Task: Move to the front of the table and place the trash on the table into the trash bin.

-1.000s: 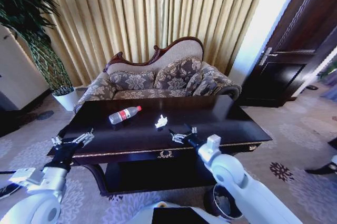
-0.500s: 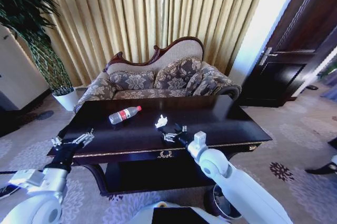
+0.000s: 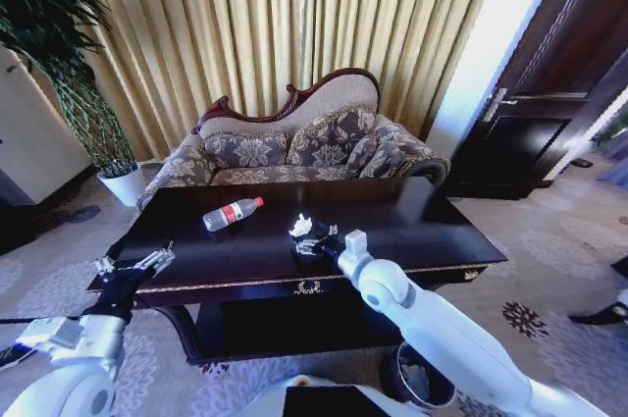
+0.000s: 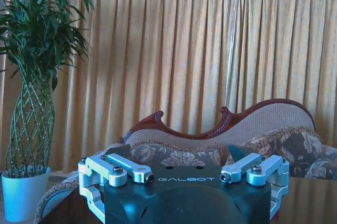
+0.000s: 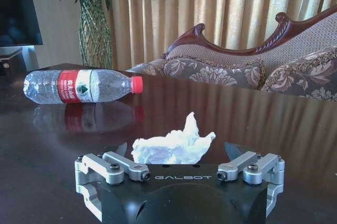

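Gold curtains [image 3: 294, 25] and a floral sofa [image 3: 294, 147] close off the far side of the room, with patterned carpet open to either side of the table [image 3: 432, 231], whose glossy dark top spreads wide and mostly bare toward its far and right edges. Below its front right corner stands the trash bin [image 3: 417, 378], on the floor under the right arm. On the tabletop the bottle [image 3: 232, 213] lies on its side left of centre, well apart from the paper wad [image 3: 300, 226] near the middle. The right gripper [image 3: 310, 243] now sits just in front of the wad, having moved up and left across the table over the last second from a spot nearer the front rail; the right wrist view shows its fingers spread wide with the wad [image 5: 172, 145] between them, nothing yet clasped. The left gripper [image 3: 137, 262] hangs over the front left corner of the table, unchanged from before, fingers open and holding nothing. Bottle and wad lie where they did a second ago.
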Motion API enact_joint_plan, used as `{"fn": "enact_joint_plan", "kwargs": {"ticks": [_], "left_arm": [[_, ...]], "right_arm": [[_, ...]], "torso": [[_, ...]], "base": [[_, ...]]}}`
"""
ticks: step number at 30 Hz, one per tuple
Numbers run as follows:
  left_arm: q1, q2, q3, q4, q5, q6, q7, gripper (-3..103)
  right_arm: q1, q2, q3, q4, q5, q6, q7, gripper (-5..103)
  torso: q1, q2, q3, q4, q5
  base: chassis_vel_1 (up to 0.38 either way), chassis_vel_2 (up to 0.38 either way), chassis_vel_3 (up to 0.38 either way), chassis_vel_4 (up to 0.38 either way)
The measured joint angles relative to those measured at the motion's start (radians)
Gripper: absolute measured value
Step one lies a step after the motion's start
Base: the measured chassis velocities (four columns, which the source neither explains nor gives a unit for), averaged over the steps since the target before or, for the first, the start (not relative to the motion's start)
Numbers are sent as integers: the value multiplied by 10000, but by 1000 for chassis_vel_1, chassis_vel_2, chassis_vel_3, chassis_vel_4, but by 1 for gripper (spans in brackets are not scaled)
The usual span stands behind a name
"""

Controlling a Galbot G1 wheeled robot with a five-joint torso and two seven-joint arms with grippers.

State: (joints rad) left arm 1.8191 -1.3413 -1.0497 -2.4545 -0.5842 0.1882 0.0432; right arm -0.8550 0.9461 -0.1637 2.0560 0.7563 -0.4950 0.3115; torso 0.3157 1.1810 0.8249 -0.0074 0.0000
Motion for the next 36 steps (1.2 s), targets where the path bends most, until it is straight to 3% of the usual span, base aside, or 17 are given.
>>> {"fn": "enact_joint_plan", "kwargs": {"ticks": [20, 21, 29, 36], "left_arm": [[-60, 154, -45, 85, -61, -13, -9, 100], [-56, 152, -51, 88, -61, -13, -8, 100], [-70, 175, -69, 150, -68, -12, -9, 100], [-126, 255, -49, 185, -75, -13, -9, 100]], "right_arm": [[403, 354, -569, -623, -113, 322, 137, 101], [424, 362, -574, -642, -124, 340, 136, 91], [471, 336, -577, -646, -130, 379, 126, 70], [377, 297, -457, -580, -161, 442, 118, 36]], "torso": [[0, 0, 0, 0, 0], [-1, 0, 0, 0, 0], [-1, 1, 0, 0, 0], [0, 0, 0, 0, 0]], "base": [[0, 0, 0, 0], [0, 0, 0, 0], [0, 0, 0, 0], [0, 0, 0, 0]]}}
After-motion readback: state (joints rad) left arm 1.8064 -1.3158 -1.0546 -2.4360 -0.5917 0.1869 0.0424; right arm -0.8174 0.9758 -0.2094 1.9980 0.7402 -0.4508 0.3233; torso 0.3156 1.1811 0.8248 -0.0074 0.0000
